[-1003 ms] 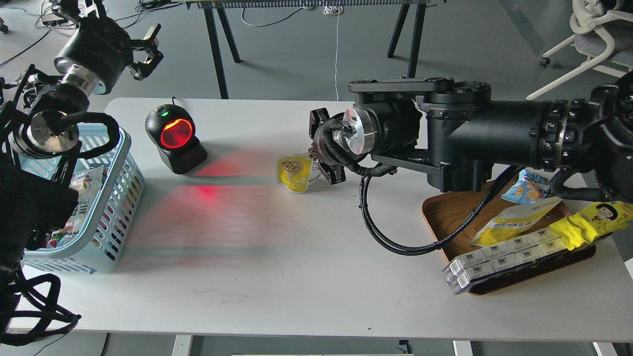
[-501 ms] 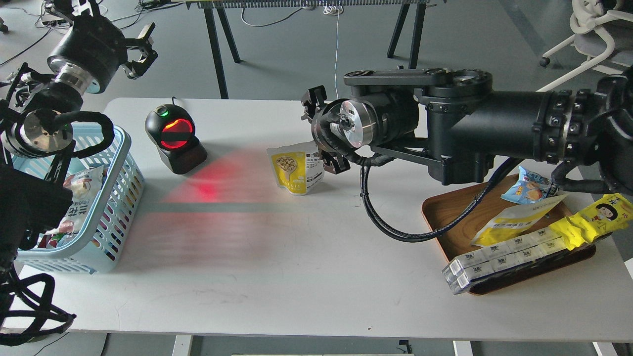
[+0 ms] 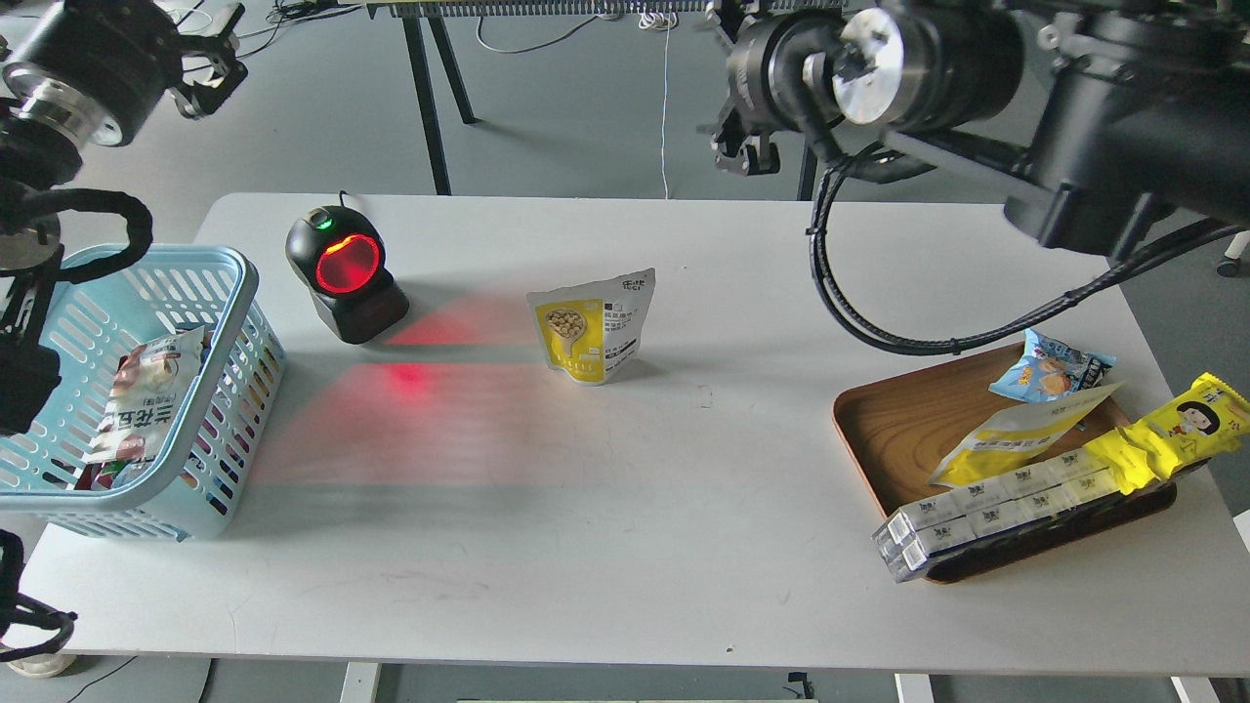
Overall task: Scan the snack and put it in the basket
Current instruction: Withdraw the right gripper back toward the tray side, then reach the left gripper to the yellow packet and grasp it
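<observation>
The snack (image 3: 591, 327), a small yellow-and-white pouch with a nut picture, stands upright on the white table (image 3: 586, 508), just right of the scanner's red light patch. Nothing holds it. The light blue basket (image 3: 239, 293) sits at the table's left edge with several packets inside. My right gripper (image 3: 734, 90) is raised high above the table's far edge, up and right of the pouch, open and empty. My left gripper (image 3: 207, 54) is at the top left, above and behind the basket, open and empty.
A black barcode scanner (image 3: 344, 273) with a glowing red window stands between basket and pouch. A brown wooden tray (image 3: 884, 420) at the right holds a larger yellow-white pouch (image 3: 1016, 434), a blue packet (image 3: 1050, 369), a long yellow cartoon-face wrapper (image 3: 1167, 434) and white boxes (image 3: 977, 513).
My right gripper let go of the pouch, which now stands on the table, and rose up and to the right. My left arm moved up and left, away from the basket.
</observation>
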Action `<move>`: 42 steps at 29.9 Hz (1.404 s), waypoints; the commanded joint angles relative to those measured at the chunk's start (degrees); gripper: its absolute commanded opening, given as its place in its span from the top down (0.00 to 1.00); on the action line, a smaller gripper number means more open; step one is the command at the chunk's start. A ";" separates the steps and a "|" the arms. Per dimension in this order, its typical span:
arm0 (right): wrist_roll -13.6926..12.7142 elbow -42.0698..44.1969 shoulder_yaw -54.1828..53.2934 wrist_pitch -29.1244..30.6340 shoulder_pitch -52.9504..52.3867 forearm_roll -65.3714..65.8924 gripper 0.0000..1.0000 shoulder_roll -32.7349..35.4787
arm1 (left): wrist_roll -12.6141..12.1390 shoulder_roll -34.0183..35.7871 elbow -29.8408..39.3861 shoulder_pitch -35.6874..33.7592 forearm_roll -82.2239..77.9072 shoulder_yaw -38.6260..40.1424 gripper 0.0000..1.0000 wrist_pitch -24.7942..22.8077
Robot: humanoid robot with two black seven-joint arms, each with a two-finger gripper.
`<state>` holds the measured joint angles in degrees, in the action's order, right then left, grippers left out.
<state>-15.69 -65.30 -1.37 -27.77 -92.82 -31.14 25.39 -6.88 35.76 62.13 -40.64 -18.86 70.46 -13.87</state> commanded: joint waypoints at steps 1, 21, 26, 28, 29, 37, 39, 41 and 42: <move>0.74 0.35 -7.13 5.95 4.48 0.02 0.15 9.91 | -1.21 9.74 6.50 -0.49 -0.04 -4.70 0.00 -0.11; 7.60 10.02 -37.74 55.77 48.25 -3.75 0.12 28.40 | -0.24 39.66 34.64 -4.54 -18.01 -12.80 0.00 -4.41; 11.11 10.46 -37.83 55.77 51.77 -4.11 0.08 24.01 | 1.69 31.41 35.78 -4.45 -41.74 -13.41 0.00 -6.70; 11.29 11.42 -37.83 55.77 52.91 -4.11 0.06 21.90 | 2.13 27.46 35.87 -4.45 -51.05 -14.38 0.00 -7.05; 11.29 11.86 -37.92 55.77 53.09 -4.11 0.06 21.11 | 2.31 25.96 35.87 -4.27 -55.19 -14.82 0.00 -7.14; 11.29 12.39 -37.74 55.77 53.09 -3.67 0.04 19.52 | 7.57 14.44 35.87 -4.54 -88.51 -22.20 0.00 -6.70; 11.20 12.30 -37.74 55.77 53.01 -3.58 0.04 19.52 | 8.63 11.89 35.78 -4.45 -94.58 -24.30 0.00 -6.61; 10.94 11.95 -37.48 55.77 53.01 -3.49 0.03 19.52 | 9.25 9.43 35.70 -4.45 -100.37 -27.46 0.00 -6.52; 10.94 11.95 -37.57 55.77 53.01 -3.49 0.03 19.52 | 9.60 8.20 35.61 -4.45 -103.28 -29.22 0.00 -6.52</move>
<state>-4.56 -53.07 -39.05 28.00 -39.75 -34.73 44.93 1.71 47.42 97.92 -45.15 -113.92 45.56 -20.47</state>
